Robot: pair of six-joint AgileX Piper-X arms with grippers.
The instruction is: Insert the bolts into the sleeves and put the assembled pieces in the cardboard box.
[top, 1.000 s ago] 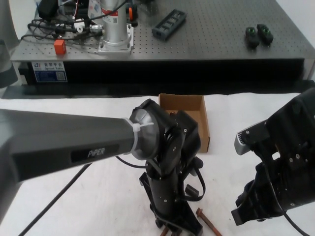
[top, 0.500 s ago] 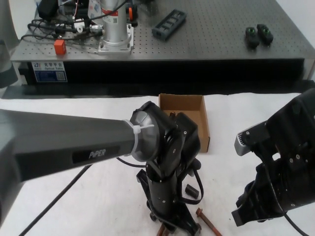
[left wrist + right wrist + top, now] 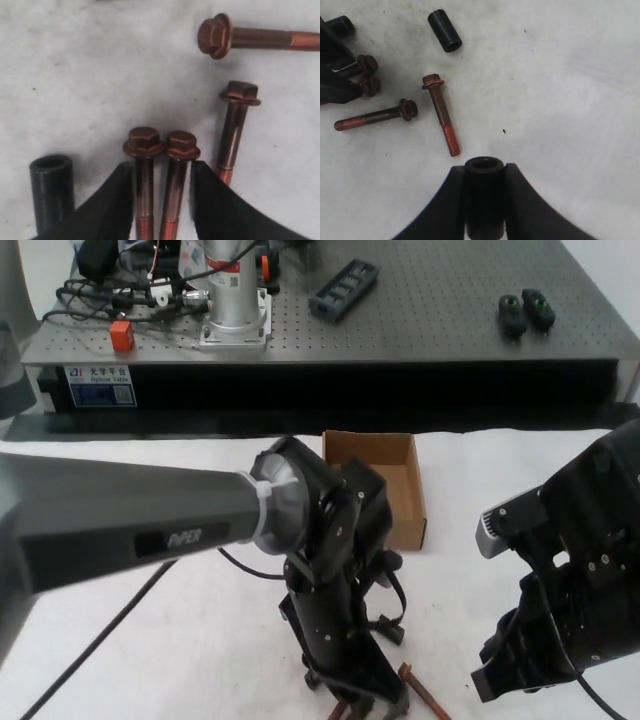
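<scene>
Well, nearest to me the left gripper (image 3: 161, 172) is down on the white cloth (image 3: 75, 75). Its jaws are parted around two bolts (image 3: 180, 147) lying side by side, heads just clear of the fingertips. I can't see them pinched yet. Since one sleeve takes one bolt, straddling both looks awkward to me: closing here may lift the pair or skew them. A loose sleeve (image 3: 50, 185) lies just outside one finger, and a third bolt (image 3: 235, 125) just outside the other.

Beside it, the right gripper (image 3: 484, 172) is clamped on a black sleeve (image 3: 482, 200), held clear of the cloth with its open bore facing the wrist camera. I take that as deliberate, leaving the hole free to receive a bolt from the other arm. A spare sleeve (image 3: 445, 31) lies farther out on the cloth.

Beyond both arms the cardboard box (image 3: 368, 448) waits with its top open, near enough for either arm to drop an assembled piece in. I see none inside. Behind it stands the perforated bench (image 3: 430, 310).
</scene>
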